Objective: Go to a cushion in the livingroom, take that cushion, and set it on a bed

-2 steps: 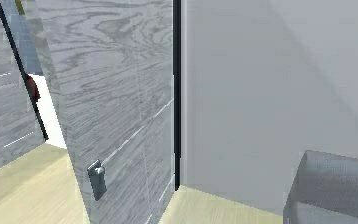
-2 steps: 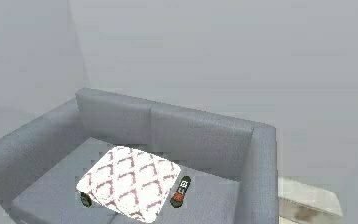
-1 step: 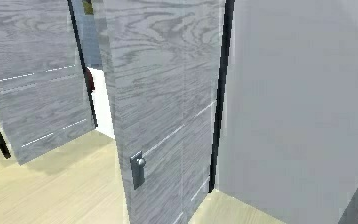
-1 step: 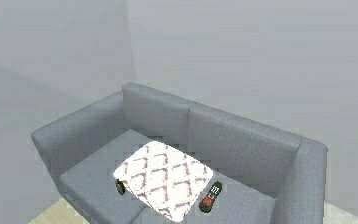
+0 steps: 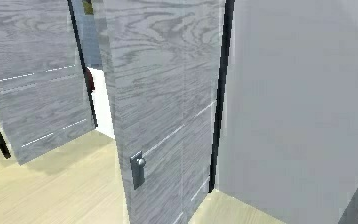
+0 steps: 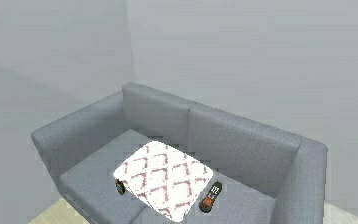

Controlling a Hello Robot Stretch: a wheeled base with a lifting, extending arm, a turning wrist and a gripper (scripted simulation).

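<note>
A white cushion with a red criss-cross pattern (image 6: 165, 177) lies flat on the seat of a grey sofa (image 6: 227, 130) in the arm side view, a little left of the seat's middle and near its front edge. The sofa stands in a corner of pale grey walls.
A dark remote-like thing (image 6: 213, 195) lies right of the cushion, and a small dark thing (image 6: 120, 187) lies at its left corner. In the forward view a grey wooden door (image 5: 162, 100) with a handle (image 5: 138, 170) stands close ahead. Another grey door (image 5: 32, 75) is at the left and a plain wall (image 5: 307, 100) at the right, over pale wood floor (image 5: 57, 185).
</note>
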